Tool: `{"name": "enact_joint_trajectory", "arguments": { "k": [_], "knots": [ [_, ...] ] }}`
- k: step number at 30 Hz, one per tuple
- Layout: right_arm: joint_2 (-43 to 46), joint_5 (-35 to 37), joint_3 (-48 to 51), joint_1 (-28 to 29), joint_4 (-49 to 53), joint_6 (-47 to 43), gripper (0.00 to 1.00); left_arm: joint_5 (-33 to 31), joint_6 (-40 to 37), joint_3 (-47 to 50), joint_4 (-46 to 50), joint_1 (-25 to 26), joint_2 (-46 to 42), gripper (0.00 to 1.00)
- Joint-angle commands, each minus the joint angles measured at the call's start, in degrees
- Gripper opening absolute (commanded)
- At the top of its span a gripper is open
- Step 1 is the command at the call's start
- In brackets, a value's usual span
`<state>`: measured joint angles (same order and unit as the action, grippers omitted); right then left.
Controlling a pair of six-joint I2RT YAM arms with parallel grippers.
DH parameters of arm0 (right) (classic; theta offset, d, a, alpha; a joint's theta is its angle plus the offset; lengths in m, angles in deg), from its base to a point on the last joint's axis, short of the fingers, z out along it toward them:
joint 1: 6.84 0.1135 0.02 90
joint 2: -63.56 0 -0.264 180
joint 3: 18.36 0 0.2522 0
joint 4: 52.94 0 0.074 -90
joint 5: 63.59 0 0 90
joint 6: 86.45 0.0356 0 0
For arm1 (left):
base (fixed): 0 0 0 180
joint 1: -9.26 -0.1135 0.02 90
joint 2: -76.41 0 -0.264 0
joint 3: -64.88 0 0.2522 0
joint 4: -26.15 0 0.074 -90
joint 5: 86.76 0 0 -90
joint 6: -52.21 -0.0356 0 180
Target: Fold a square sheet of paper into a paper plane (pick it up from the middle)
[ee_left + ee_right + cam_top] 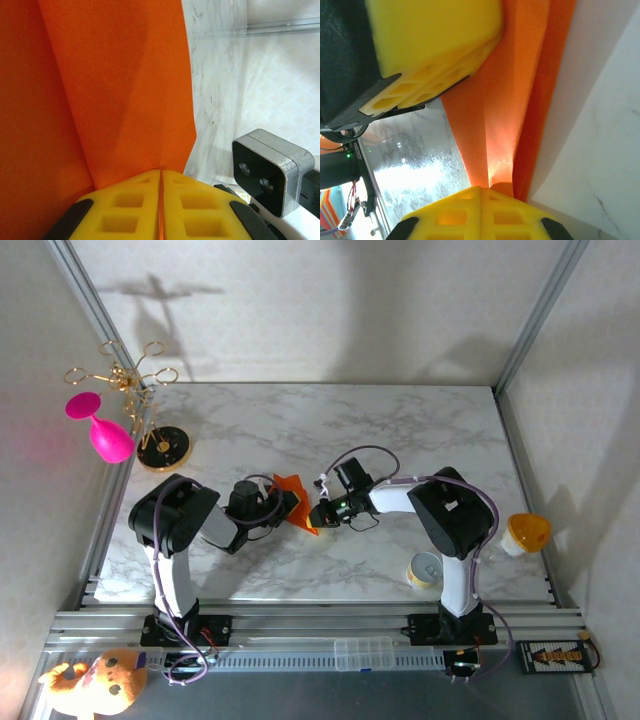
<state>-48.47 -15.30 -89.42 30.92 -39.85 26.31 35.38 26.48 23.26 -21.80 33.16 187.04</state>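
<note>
The square sheet of paper (293, 496) is bright orange and folded into a creased, pointed shape. It is held up over the middle of the marble table (400, 430) between both grippers. My left gripper (284, 504) is shut on its left side. In the left wrist view the yellow fingers (125, 205) meet on a thin orange edge, and the sheet (110, 85) rises above them. My right gripper (320, 515) is shut on the lower right tip. In the right wrist view the folded layers (510, 110) run up from my right gripper (481, 189) to the left gripper's yellow finger (430, 45).
A pink goblet (100, 430) hangs on a gold rack (150, 405) at the back left. A small yellow can (425, 570) stands by the right arm's base, and an orange-yellow cup (525, 532) stands at the table's right edge. A plush toy (90, 685) lies front left.
</note>
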Motion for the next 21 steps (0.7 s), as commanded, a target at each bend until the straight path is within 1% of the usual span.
{"name": "enact_joint_trajectory", "arguments": {
  "k": [1,9,17,21],
  "knots": [
    [-1.31,0.69,-1.1,0.3,0.99,-0.17,0.06,-3.09,-1.62,1.21,8.1,0.18,1.33,0.1],
    [-0.81,3.85,-1.58,0.3,3.17,-0.87,0.06,-3.75,-1.6,0.97,9.73,0.18,1.15,0.1],
    [5.01,5.92,-3.4,0.97,6.35,-1.53,0.07,-5.54,-2.98,-0.68,16.61,0.35,0.07,0.09],
    [4.97,8.35,-4.89,1.77,8.7,-2.01,0.07,-6.28,-3.44,-1.69,19.39,0.51,-0.06,0.09]
  ]
}}
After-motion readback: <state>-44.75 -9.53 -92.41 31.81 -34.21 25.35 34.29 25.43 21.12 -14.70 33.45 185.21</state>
